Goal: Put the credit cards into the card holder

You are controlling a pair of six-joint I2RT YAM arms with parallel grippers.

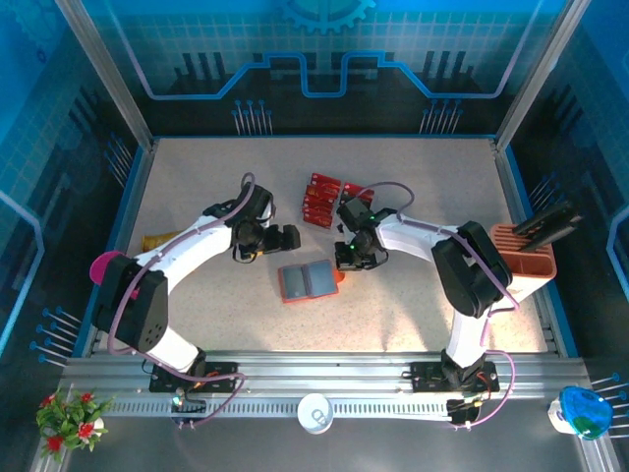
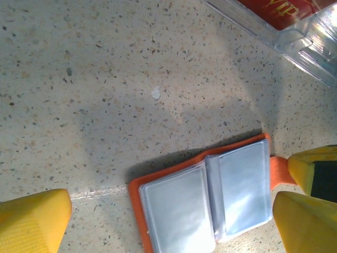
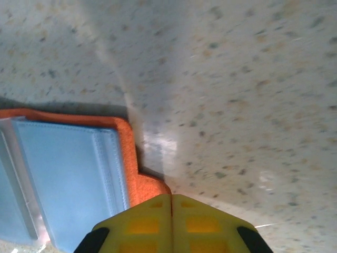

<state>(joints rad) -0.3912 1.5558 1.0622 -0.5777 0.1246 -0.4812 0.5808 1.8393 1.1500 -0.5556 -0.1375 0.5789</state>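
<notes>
The card holder (image 1: 308, 281) lies open on the table, orange-red outside with grey pockets facing up and no card in sight. In the left wrist view the card holder (image 2: 205, 200) sits between my left gripper's (image 2: 168, 205) widely open yellow fingers (image 2: 31, 221), which hover above it. My left gripper (image 1: 288, 238) is just up-left of it. My right gripper (image 1: 350, 258) is at its right edge. Its shut tips (image 3: 171, 199) are over the orange tab (image 3: 145, 184); contact is unclear. Red credit cards (image 1: 324, 197) lie in a clear tray (image 2: 303, 39). Dark handles (image 1: 546, 222) stick out of the stand.
A peach slotted stand (image 1: 521, 264) is at the right edge of the table. A yellowish object (image 1: 157, 239) lies at the left edge. Speckled tabletop spreads in front of the card holder. Metal frame rails (image 1: 133, 197) border the table.
</notes>
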